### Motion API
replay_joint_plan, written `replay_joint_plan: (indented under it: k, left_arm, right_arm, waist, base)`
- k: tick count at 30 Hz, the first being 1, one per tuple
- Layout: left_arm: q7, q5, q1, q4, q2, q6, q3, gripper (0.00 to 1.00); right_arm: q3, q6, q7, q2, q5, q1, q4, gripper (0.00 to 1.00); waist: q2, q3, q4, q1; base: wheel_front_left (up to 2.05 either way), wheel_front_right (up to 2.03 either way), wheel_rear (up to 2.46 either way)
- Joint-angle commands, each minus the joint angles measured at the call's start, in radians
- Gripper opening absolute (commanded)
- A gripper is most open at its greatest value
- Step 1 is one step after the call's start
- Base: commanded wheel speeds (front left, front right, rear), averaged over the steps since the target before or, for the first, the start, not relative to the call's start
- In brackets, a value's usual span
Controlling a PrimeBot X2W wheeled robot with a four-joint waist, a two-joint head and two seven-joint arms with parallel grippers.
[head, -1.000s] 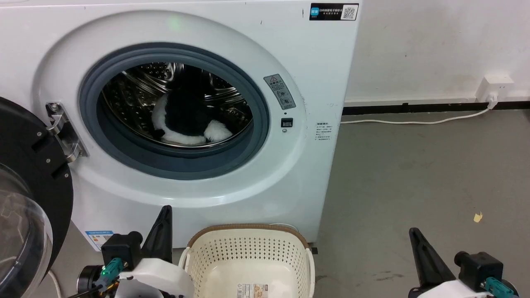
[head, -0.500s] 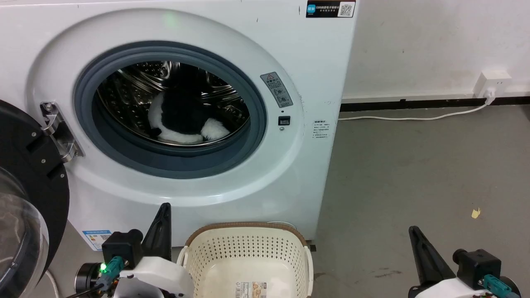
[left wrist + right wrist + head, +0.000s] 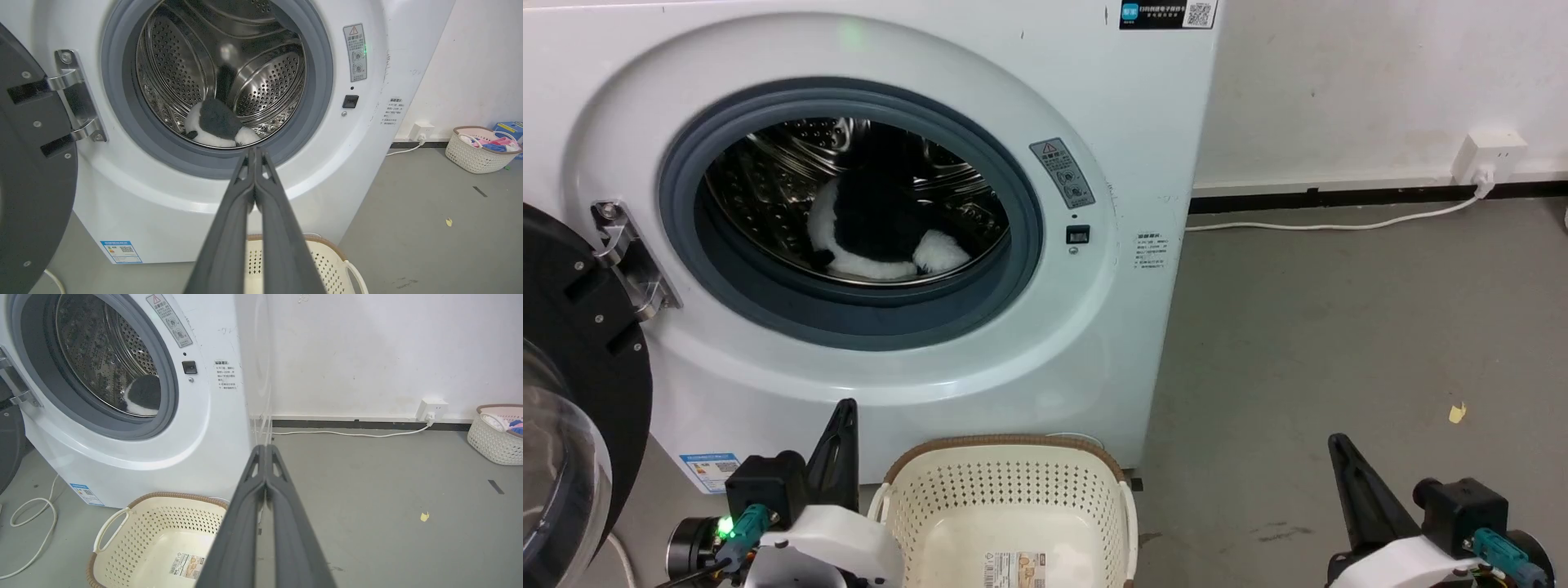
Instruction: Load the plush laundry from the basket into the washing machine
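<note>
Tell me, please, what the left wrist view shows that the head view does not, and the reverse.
Left wrist view's own: a second basket holding coloured clothes. Head view's own: the right pincer, shut, and the QR sticker at the washer's top. Shared: the washer, the plush inside it, the open door, the cream basket and the left pincer, shut.

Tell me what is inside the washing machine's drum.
The plush laundry lies at the bottom of the steel drum, black with white patches. The drum wall behind it is bare.
</note>
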State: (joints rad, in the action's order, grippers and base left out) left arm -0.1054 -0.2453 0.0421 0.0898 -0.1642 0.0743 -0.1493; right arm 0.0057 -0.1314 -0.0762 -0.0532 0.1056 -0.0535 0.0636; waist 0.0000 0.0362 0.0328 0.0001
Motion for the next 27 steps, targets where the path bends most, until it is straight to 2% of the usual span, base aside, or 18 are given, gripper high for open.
replay_joint_plan:
  k: [1,27]
  left_arm:
    - [0.004,0.012,-0.015,-0.008,0.008,-0.008,0.007,0.00]
    - [0.054,0.126,-0.028,-0.048,0.060,-0.041,0.076,0.00]
  right_arm:
    - [-0.001,0.000,0.003,0.002,-0.008,0.013,-0.007,0.00]
    - [-0.003,0.001,0.039,0.002,-0.056,0.033,-0.034,0.00]
  waist:
    - [0.0000,0.000,0.000,-0.0001]
    - [0.0000,-0.018,-0.016,-0.0001]
  base:
    - [0.00,0.00,0.00]
    - [0.00,0.00,0.00]
